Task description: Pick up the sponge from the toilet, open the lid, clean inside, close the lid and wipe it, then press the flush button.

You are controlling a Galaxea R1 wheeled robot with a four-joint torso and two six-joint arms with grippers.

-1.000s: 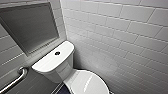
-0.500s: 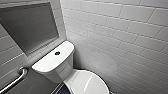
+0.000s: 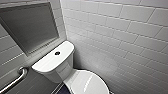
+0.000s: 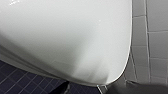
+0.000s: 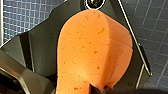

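right gripper (image 5: 100, 88) clamped on sponge (image 5: 95, 50), foam bulging | likely soft, light, squashes easily: best held mid-block | lid (image 3: 86, 83) down, flush button (image 3: 57, 53) behind it

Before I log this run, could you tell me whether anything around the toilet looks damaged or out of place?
Nothing stands out. The lid is down and unmarked, the flush button sits centred on the tank, and the sponge is creased where the right gripper pinches it.
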